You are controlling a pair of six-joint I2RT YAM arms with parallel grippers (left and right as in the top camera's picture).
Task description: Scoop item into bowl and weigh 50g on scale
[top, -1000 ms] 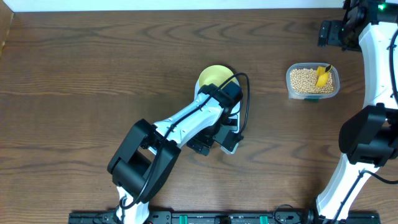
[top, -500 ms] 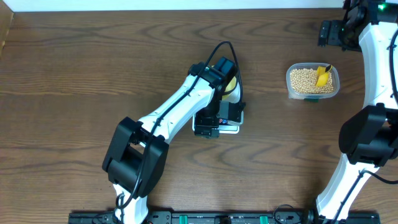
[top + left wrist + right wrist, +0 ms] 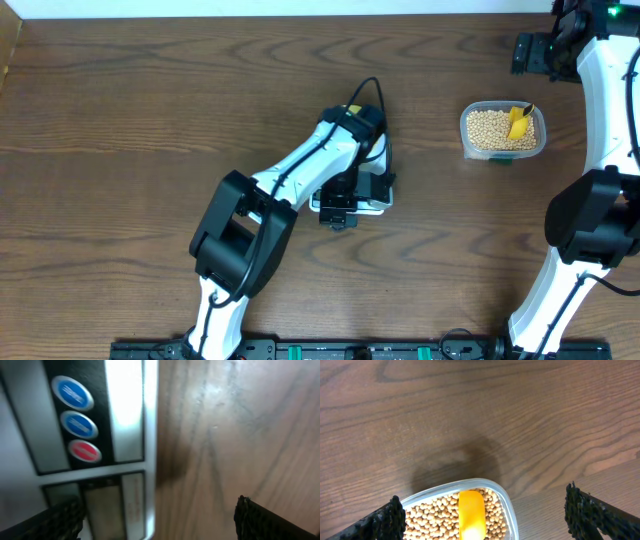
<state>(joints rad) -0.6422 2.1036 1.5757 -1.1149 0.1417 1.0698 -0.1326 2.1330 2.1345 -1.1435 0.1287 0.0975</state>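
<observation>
Tan-beige round beans (image 3: 437,512) fill a clear rectangular plastic tub (image 3: 506,502) directly below the right end effector (image 3: 487,520), whose fingers stand wide apart. A yellow plastic scoop (image 3: 471,515) lies on the beans, midway between those fingers. The left end effector (image 3: 157,522), fingers also spread with nothing between them, hangs close over the front edge of the white rectangular digital scale (image 3: 125,410). The scale's two blue buttons and one red button sit ahead and to its left, with brown wooden bench (image 3: 225,435) to its right.

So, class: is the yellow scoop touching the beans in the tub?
Touching. The right wrist view shows the scoop lying among the beans, which press against its sides.
</observation>
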